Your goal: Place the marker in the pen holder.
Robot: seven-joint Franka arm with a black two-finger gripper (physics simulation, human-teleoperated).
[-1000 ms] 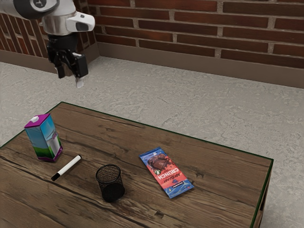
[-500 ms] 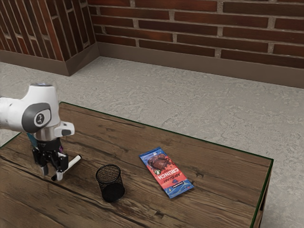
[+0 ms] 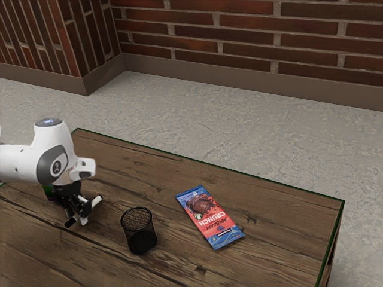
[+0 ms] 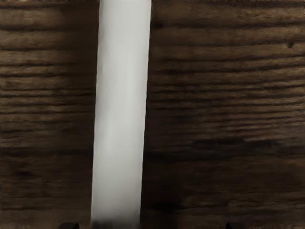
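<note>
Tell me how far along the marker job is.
Done: my gripper is down at the marker, open around it. In hand: the grasp, not yet closed. Left: grip the marker, lift it off the table, and lower it into the pen holder, standing upright a little way off.

The wooden table (image 3: 281, 227) carries 4 things: marker (image 4: 120, 114), pen holder (image 3: 141, 241), chocolate bar (image 3: 210, 217), carton (image 3: 48, 191).

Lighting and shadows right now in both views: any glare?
Exterior view: soft, even light, no strong glare on the Crunch chocolate bar; the black mesh pen holder looks dark. Wrist view: the wooden table is dim, darker toward the lower edge, while the marker shows pale, darkening at its lower end.
</note>
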